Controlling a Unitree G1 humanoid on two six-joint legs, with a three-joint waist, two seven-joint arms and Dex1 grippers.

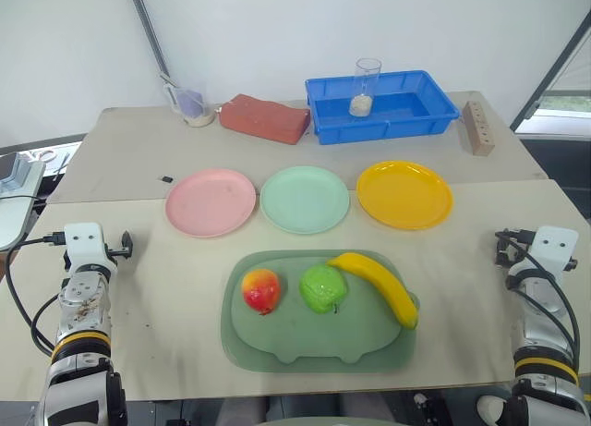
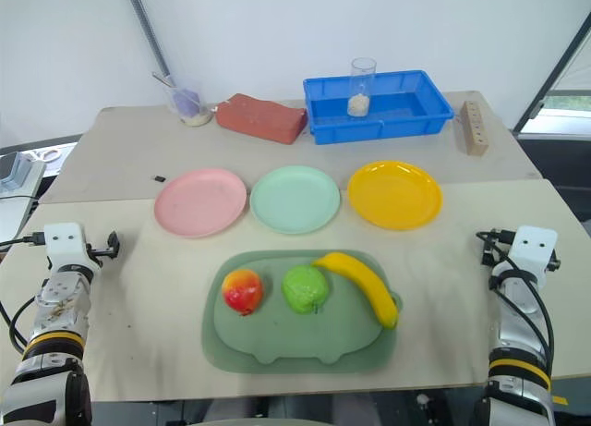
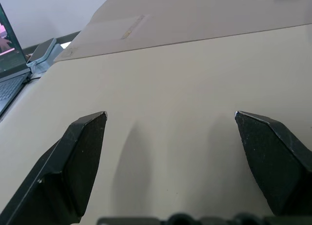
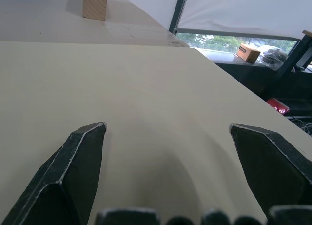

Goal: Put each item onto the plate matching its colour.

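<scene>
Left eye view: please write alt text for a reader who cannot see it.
A green tray holds a red apple, a green apple and a banana. Behind it, pink, mint and yellow plates lie empty in a row.

A red brick (image 1: 265, 118) lies beside a blue bin (image 1: 382, 106) holding a glass (image 1: 367, 86).

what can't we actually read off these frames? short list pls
- Glass in the blue bin: pale contents too small to identify, head views.
- Cup beside the red brick: contents too small, head views.
- Small dark object near the pink plate: too small to name.
- Laptop: cut off by the left wrist view's edge.
- Wooden block: cut off by the right wrist view's edge.
</scene>
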